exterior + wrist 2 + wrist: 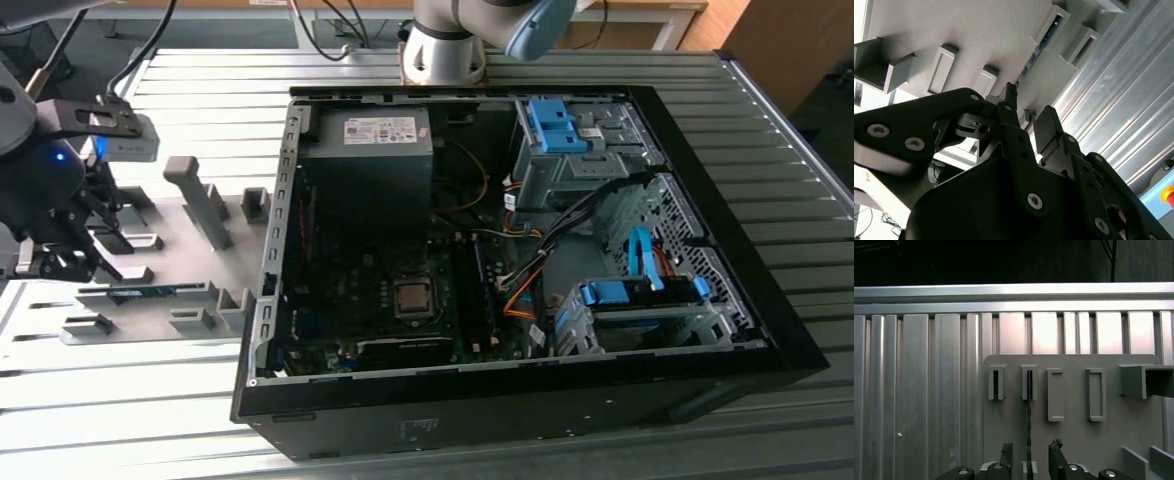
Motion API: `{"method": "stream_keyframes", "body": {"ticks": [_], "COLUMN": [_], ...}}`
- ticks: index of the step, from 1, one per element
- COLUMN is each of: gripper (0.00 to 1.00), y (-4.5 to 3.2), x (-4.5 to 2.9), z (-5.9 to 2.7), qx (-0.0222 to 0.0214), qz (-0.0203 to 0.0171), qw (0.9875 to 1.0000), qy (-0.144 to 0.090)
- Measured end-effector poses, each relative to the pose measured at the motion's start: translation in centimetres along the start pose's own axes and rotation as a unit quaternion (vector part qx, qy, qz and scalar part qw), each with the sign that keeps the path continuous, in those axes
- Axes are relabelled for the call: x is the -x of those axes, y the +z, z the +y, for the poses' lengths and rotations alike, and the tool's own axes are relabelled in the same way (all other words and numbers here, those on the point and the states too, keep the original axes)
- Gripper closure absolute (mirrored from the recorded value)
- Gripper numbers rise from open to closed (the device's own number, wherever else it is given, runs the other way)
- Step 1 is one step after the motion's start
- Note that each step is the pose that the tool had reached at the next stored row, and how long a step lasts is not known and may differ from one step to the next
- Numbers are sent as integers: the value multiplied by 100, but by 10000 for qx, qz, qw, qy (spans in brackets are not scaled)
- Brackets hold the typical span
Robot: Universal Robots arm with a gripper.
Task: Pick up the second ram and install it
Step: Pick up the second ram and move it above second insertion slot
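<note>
"What sits nearest?"

"My end effector (1030,460). It's black, its fingers (1007,456) are spread apart, and it has hold of nothing."

"And the second ram (1029,410)?"

"It stands on its edge in a slot of the grey holder plate (1074,440). In the first wrist view its thin edge runs in line with the gap between my fingers, and as far as I can see it touches neither."

"Where is that plate?"

"Flat on the ribbed metal table (919,390), at the exterior view's left of the open computer case (534,400). In that view I hang over the plate, and the blue-green stick lies just beside me. Other grey blocks (1055,395) stand on the plate around it."
</note>
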State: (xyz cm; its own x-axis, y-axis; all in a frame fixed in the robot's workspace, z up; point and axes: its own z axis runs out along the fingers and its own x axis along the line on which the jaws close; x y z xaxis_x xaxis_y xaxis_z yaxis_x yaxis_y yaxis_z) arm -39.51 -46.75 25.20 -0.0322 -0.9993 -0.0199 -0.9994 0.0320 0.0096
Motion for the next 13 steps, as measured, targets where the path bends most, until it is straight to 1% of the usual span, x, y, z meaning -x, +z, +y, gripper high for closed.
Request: {"method": "stream_keyframes", "body": {"ticks": [3,13], "gripper": [58,58], "y": [23,146], "x": [-1,-13], "z": [0,-2], "qx": [0,0], "qz": [0,2], "qw": [10000,10000], "qy": [0,0]}}
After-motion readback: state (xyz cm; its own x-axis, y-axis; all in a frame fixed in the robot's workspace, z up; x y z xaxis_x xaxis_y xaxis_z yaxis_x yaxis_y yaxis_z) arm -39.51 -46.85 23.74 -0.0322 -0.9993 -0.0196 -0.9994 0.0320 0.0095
